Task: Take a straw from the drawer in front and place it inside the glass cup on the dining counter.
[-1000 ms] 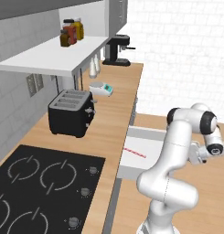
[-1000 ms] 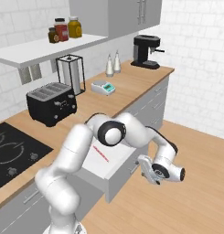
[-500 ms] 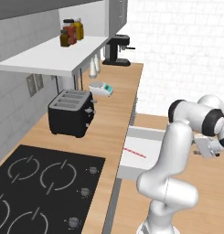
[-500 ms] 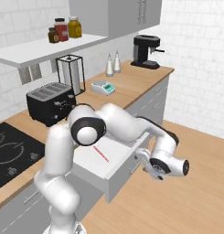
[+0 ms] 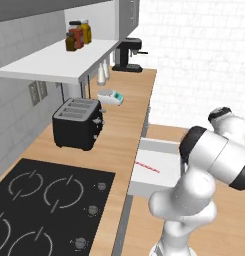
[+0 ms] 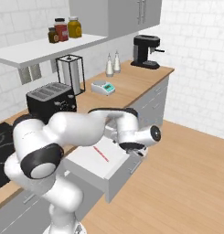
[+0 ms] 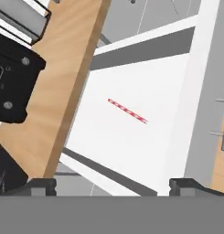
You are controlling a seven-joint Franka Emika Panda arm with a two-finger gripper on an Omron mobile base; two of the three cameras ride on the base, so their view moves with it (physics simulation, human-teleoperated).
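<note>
The drawer [image 7: 131,151] stands pulled out below the wooden counter, its white floor bare around the straw [image 7: 127,111]. The thin red-and-white straw lies flat near the middle of the drawer [image 6: 88,161], also seen as the straw [image 6: 101,154] and the straw [image 5: 147,167] in the drawer [image 5: 161,150]. My gripper [image 7: 113,187] hovers above the drawer's front end and looks down at the straw, open, its fingertips [image 7: 42,186] far apart with nothing between them. My hand [image 6: 137,139] is over the drawer's front right corner. The glass cup and dining counter are out of view.
A black toaster [image 5: 76,122], a black hob [image 5: 44,200], a small scale [image 5: 110,96] and a coffee machine [image 5: 129,54] stand on the counter behind the drawer. A shelf with jars [image 5: 76,35] hangs above. Wooden floor [image 6: 186,183] lies open to the right.
My hand has swung from out beyond the drawer's front panel back over the open drawer, and the arm's upper links have turned. The straw and the drawer have not moved.
</note>
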